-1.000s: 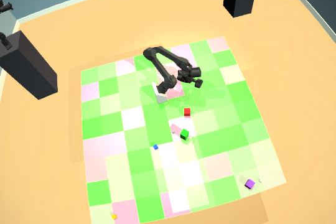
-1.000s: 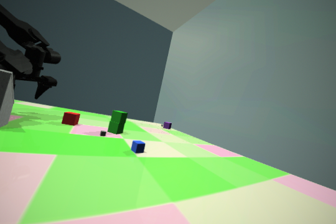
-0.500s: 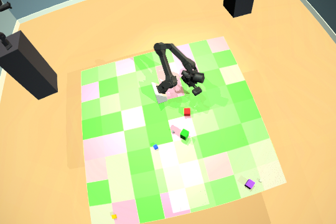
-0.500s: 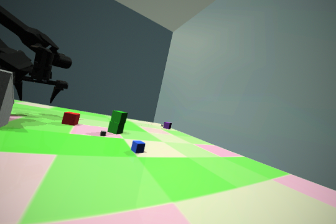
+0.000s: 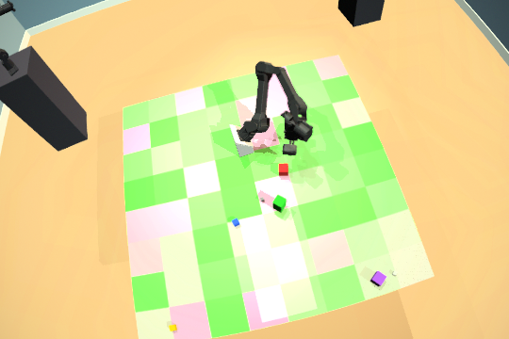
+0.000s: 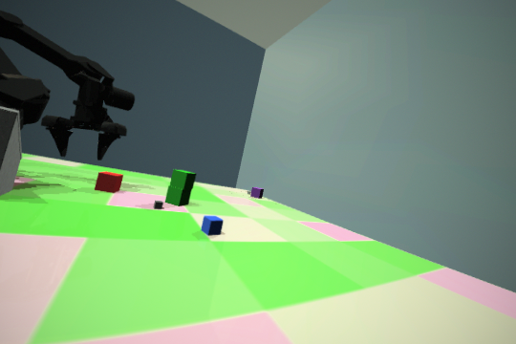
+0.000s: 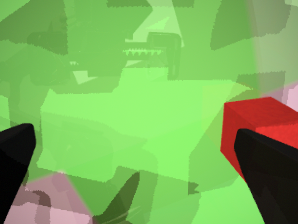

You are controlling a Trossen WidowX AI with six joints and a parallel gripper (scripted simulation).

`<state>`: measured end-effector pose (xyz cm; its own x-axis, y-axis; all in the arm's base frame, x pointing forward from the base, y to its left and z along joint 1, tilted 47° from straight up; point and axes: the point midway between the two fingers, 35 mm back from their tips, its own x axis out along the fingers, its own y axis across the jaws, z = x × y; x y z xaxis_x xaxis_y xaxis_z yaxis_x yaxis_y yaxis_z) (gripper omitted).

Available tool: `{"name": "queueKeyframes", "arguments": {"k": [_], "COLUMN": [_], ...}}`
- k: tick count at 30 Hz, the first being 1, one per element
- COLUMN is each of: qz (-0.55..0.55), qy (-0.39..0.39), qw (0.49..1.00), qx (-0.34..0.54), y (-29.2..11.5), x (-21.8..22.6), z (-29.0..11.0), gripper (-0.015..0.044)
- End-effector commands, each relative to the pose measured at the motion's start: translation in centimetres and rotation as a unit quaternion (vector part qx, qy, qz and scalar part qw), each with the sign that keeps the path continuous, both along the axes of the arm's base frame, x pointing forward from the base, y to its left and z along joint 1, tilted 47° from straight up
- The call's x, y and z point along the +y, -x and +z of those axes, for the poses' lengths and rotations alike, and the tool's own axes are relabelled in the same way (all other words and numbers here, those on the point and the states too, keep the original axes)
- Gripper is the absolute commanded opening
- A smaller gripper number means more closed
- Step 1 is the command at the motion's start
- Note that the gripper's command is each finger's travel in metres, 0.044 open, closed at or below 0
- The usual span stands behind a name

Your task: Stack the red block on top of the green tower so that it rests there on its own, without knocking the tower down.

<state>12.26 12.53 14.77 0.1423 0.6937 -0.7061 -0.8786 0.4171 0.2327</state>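
Reference landmark: the green tower (image 6: 180, 187), two green cubes stacked upright on the checkered mat (image 6: 143, 271) of green, pink and cream squares.

Exterior view, nearest first:

1. A blue cube (image 6: 211, 225) lies on the mat in front of the tower, toward the camera and slightly to its right, apart from it.
2. A small dark cube (image 6: 159, 204) sits just beside the tower's base, on its left side, not touching it.
3. The tower stands on the edge of a pink square. Its upper cube is set squarely on the lower one.
4. The red block (image 6: 108, 182) rests flat on the mat to the left of the tower and slightly beyond it, near but clearly apart. It is not stacked.
5. The gripper (image 6: 81, 147) hangs in the air left of the tower, above and a little beyond the red block, fingertips pointing down. The fingers stand spread wide with nothing between them. In the wrist view the right finger (image 7: 269, 183) overlaps the block's near corner, and the block lies off to that side, not centred in the gap.
6. A purple cube (image 6: 257, 192) lies well beyond the tower to its right, close to the mat's far edge.

In the top view, a yellow cube (image 5: 172, 328) sits at a mat corner, well apart from the tower.
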Motion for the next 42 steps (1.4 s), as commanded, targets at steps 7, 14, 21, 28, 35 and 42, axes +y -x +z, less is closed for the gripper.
{"name": "queueKeyframes", "arguments": {"k": [7, 14, 21, 28, 35, 42], "qz": [-0.156, -0.269, -0.368, -0.433, -0.433, -0.434], "qy": [-0.004, -0.023, -0.051, -0.076, -0.076, -0.075], "qw": [0.972, 0.915, 0.830, 0.747, 0.747, 0.747], "qx": [0.173, 0.300, 0.416, 0.500, 0.500, 0.498], "y": [-2.8, -4.8, -6.6, -7.7, -7.7, -7.9], "x": [-2.3, -4.5, -7.0, -9.1, -9.0, -7.5], "z": [-0.4, -0.6, -1.1, -1.4, -1.5, -3.1], "gripper": [0.0440, 0.0440, 0.0440, 0.0440, 0.0440, 0.0440]}}
